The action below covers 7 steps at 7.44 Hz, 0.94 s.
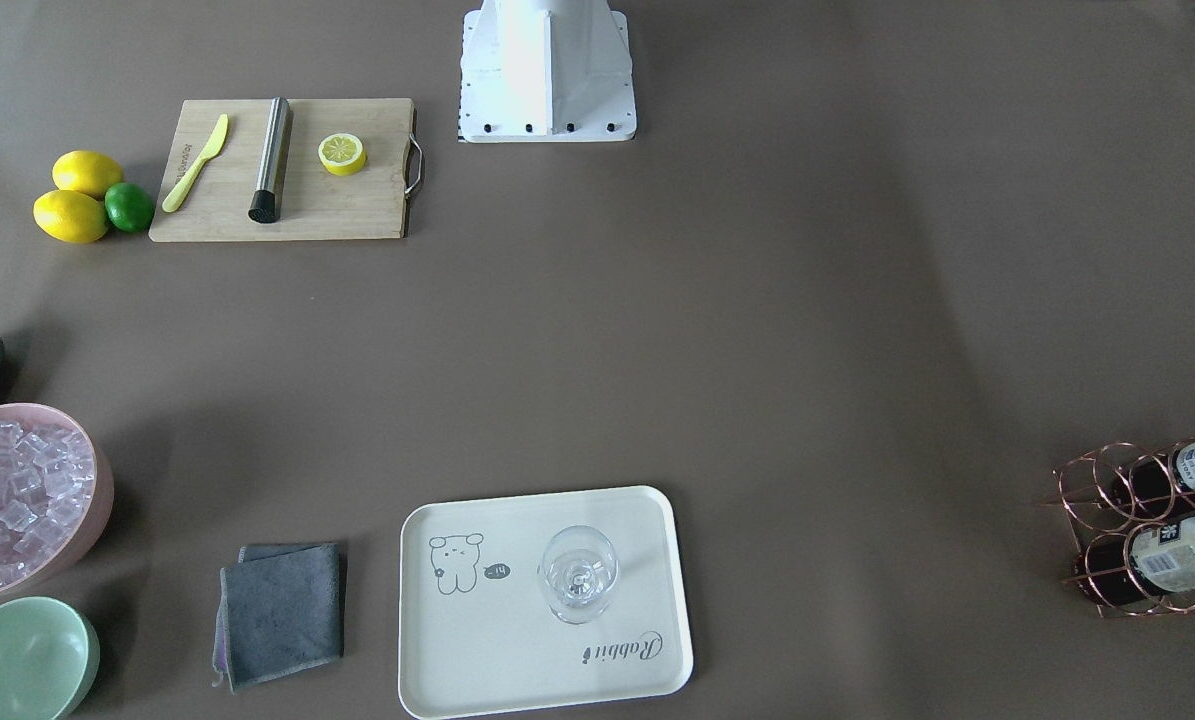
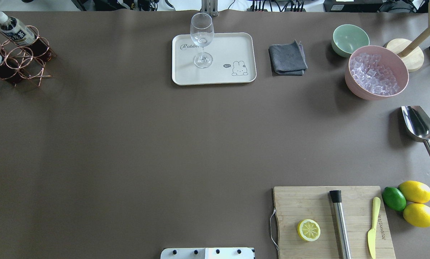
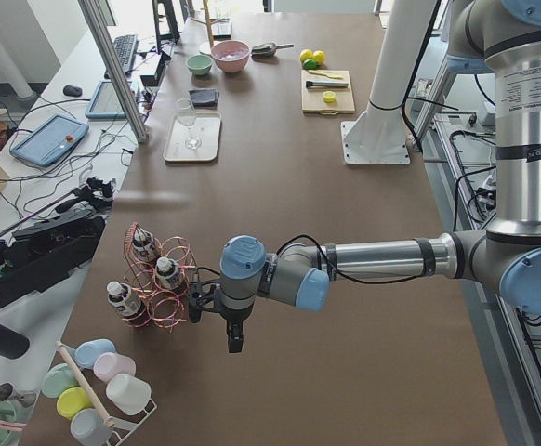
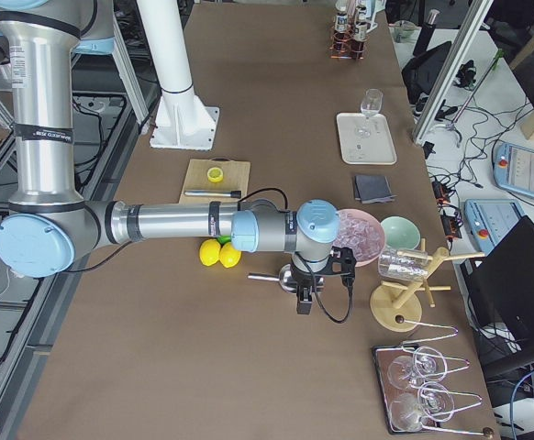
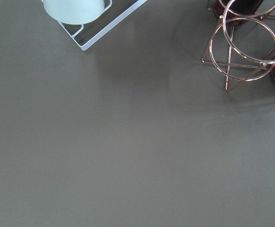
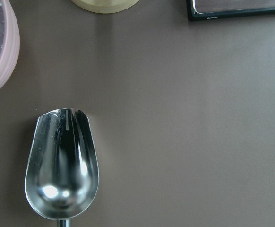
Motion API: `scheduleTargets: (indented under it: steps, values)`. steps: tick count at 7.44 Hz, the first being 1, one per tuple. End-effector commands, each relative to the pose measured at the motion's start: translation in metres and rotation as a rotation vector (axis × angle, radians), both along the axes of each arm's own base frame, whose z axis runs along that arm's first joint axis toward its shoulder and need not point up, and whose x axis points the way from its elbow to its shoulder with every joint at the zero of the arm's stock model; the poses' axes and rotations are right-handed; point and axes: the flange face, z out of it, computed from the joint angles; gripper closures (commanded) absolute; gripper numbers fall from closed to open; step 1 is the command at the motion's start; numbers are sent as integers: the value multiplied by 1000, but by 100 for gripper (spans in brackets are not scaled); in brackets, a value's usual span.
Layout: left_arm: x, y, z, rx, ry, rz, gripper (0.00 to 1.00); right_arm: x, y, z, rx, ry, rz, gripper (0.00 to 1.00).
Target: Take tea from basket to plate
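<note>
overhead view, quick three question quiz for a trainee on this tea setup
1. True or false: the tea bottles sit in the basket, none on the plate.
2. What fills the pink bowl? A lemons, B ice cubes, C a cloth.
3. Fill in: the lemon half lies on the ____.
Key: 1 true; 2 B; 3 cutting board.
</note>
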Motion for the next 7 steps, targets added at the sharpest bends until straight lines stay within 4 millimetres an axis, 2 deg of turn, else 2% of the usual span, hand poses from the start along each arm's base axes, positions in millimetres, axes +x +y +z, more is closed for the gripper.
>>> scheduleTargets:
  steps: [1, 7]
  values:
    - [0, 2, 1, -2, -1, 0, 2, 0, 0, -3, 6, -2, 1, 0]
    - [-1, 1, -5, 8, 1, -1, 2, 0, 0, -2, 3, 1, 1, 0]
